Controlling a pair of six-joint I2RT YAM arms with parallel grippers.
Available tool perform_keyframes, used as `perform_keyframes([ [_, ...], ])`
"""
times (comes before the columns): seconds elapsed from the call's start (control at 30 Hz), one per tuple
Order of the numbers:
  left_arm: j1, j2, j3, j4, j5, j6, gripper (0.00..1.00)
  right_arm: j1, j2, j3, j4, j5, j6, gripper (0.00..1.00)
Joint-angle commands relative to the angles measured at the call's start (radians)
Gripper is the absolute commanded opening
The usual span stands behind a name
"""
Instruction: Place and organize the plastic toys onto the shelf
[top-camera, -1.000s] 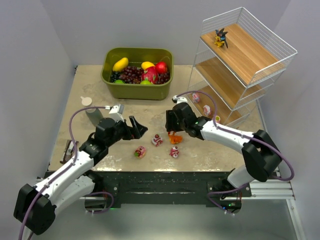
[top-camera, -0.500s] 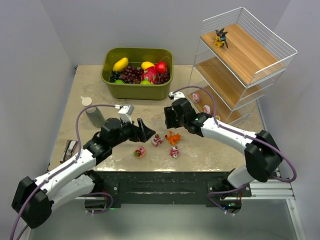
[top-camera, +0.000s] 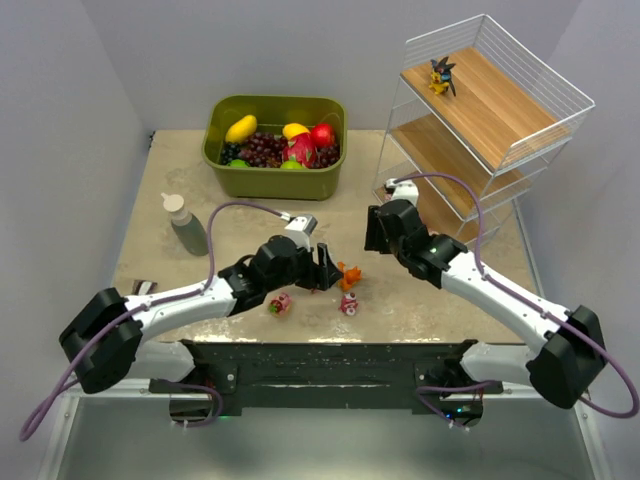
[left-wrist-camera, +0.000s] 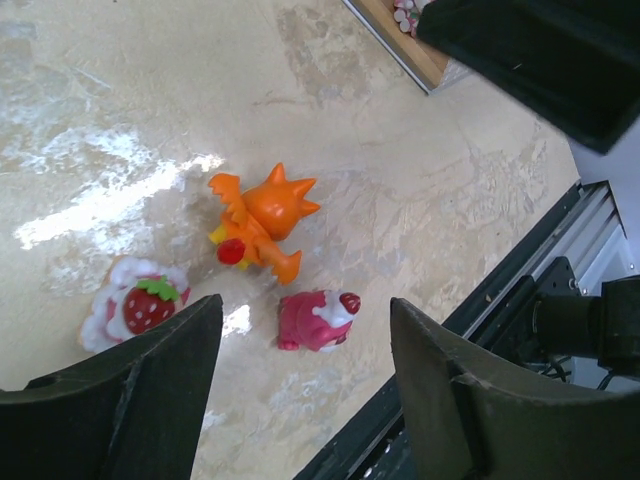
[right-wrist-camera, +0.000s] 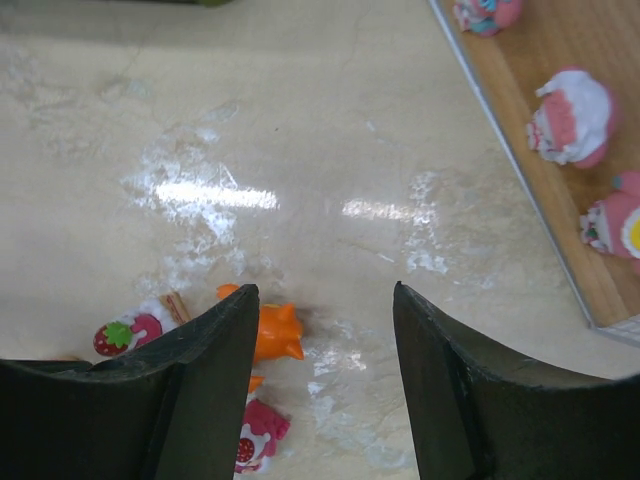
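Seen from above, the left arm stretches from the lower left of the frame to the middle, forearm low over the table (top-camera: 180, 170). The left gripper (top-camera: 325, 270) is just beside the orange creature (top-camera: 349, 276). The right arm rises from the lower right corner and bends toward the centre. The right gripper (top-camera: 373, 231) points down at bare tabletop up and right of that creature, near the foot of the shelf (top-camera: 520, 110).

Only this view takes in the dark spiky creature (top-camera: 441, 76) on the shelf's top tier, the green bin (top-camera: 275, 180) of fruit at top centre, the bottle (top-camera: 187, 225) at the left, and a pink figurine (top-camera: 281, 304) below the left forearm.

The left wrist view shows what the gripper hides from above. Its fingers (left-wrist-camera: 130, 400) are spread wide with nothing between them. Beyond them on the table are the orange creature, a magenta toy (left-wrist-camera: 318, 318) just below it, and a strawberry-topped toy (left-wrist-camera: 135, 310) close to the lower-left finger. Whether that toy touches the finger I cannot tell.

The right wrist view alone shows the bottom tier closely, with three pink-and-white toys (right-wrist-camera: 570, 118) along the frame's right edge. Its fingers (right-wrist-camera: 450, 390) are also wide apart and empty, and the orange creature is partly hidden behind the lower-left one.
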Motion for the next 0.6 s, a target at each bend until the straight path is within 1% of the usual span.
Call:
perform_keyframes([
  [0.0,-0.033,0.060,0.047,0.108,-0.111,-0.065,0.69,-0.030,-0.061,-0.019,-0.013,0.052,0.032,0.60],
  [0.13,-0.053,0.095,0.023,0.186,-0.177,-0.105,0.67,-0.039,-0.069,-0.028,-0.010,0.040,0.031,0.60],
  [0.17,-0.058,0.112,0.023,0.190,-0.208,-0.118,0.64,-0.039,-0.072,-0.036,-0.008,0.035,0.031,0.60],
  [0.27,-0.075,0.146,0.032,0.200,-0.279,-0.132,0.61,-0.042,-0.080,-0.051,-0.002,0.034,0.028,0.60],
  [0.57,-0.104,0.219,0.033,0.229,-0.395,-0.171,0.53,-0.062,-0.121,-0.065,-0.016,0.043,0.008,0.60],
])
